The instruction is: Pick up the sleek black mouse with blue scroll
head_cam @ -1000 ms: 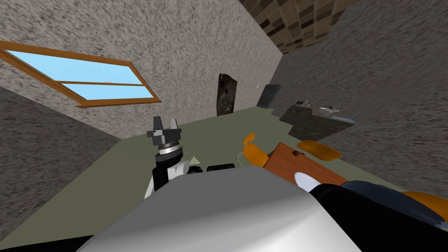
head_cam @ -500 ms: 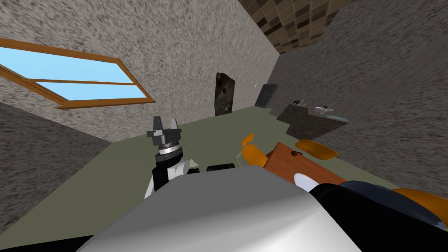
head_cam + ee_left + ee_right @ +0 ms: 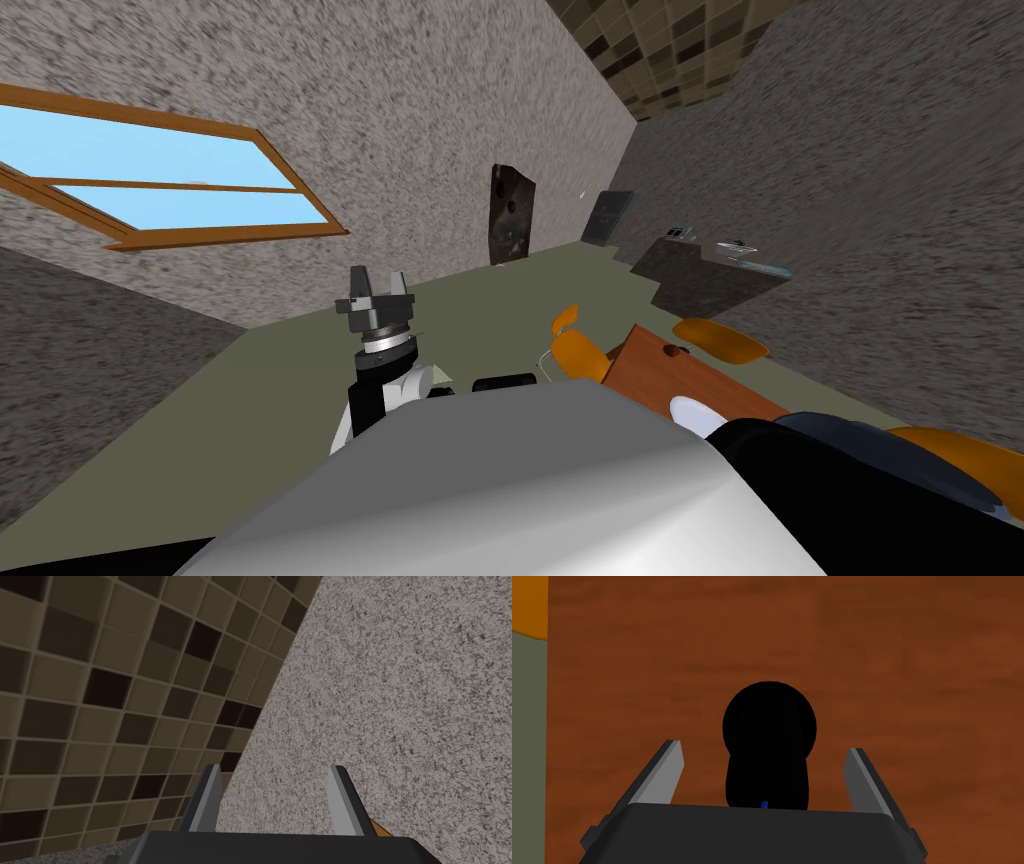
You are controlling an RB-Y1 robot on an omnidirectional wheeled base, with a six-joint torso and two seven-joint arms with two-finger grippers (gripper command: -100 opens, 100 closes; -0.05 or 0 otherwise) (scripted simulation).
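The mouse [image 3: 769,741] is smooth, round and all black with a tiny blue spot, lying on the brown worktop [image 3: 912,676] inside the wide-open right pincer [image 3: 764,747], which does not touch it; the left pincer [image 3: 276,766] is open and empty

— What's the room like?
— Speckled grey walls [image 3: 450,100], an olive floor [image 3: 250,380], and a wood-framed window [image 3: 180,190] showing blue sky.
— Furniture?
— A brown table [image 3: 680,375] with orange chairs [image 3: 585,352] beside it, and a dark counter [image 3: 700,280] farther off.
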